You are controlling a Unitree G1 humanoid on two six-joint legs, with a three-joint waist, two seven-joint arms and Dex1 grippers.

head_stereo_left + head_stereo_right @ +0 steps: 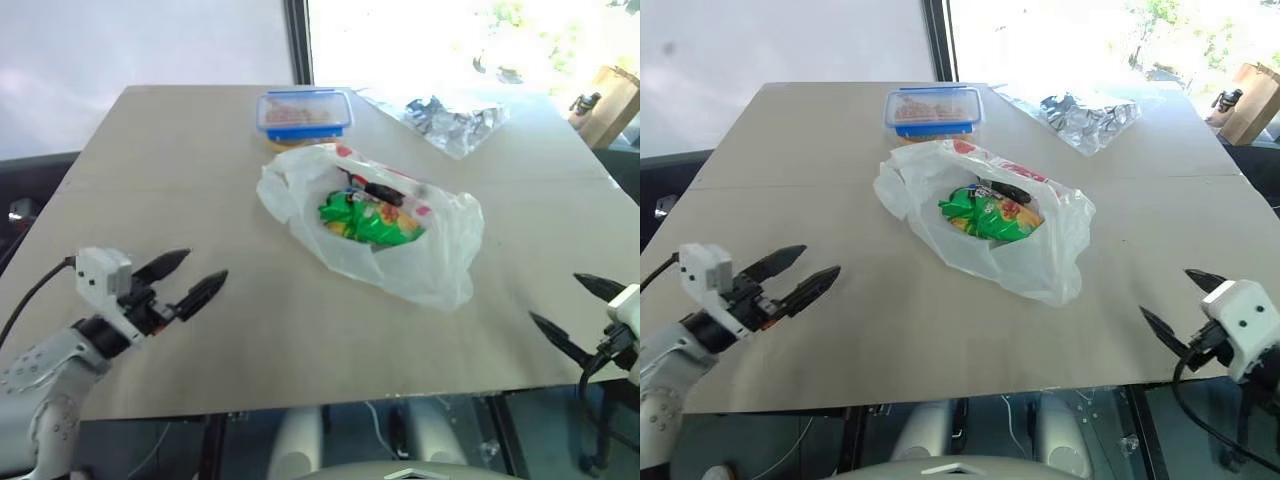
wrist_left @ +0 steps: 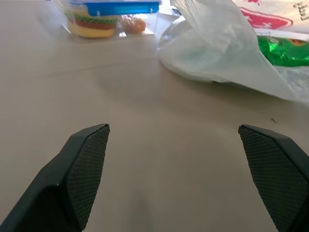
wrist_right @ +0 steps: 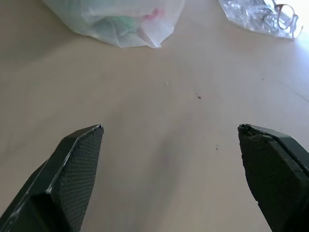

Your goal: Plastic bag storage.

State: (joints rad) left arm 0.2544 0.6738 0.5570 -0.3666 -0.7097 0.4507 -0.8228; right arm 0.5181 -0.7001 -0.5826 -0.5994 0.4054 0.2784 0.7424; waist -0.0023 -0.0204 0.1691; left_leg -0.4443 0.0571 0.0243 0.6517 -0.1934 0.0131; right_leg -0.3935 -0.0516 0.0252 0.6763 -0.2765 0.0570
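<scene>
The plastic bag [image 1: 420,255], thin translucent white with red printed marks, lies slack in the middle of the table. A green chip packet [image 1: 368,220] and a small dark item show inside its open mouth. My left gripper [image 1: 190,277] hovers open near the table's front left, well apart from the bag. At the front right edge my right gripper [image 1: 565,312] is open too, with nothing between its fingers. The bag's side [image 2: 217,48] fills the far part of the left wrist view, and its corner [image 3: 120,21] lies ahead in the right wrist view.
A clear food box with a blue lid [image 1: 304,113] stands behind the bag near the far edge. A crumpled clear silvery plastic bag [image 1: 455,122] lies at the back right. A brown paper bag [image 1: 608,103] stands beyond the table's far right corner. Bare tabletop [image 1: 200,190] surrounds the bag.
</scene>
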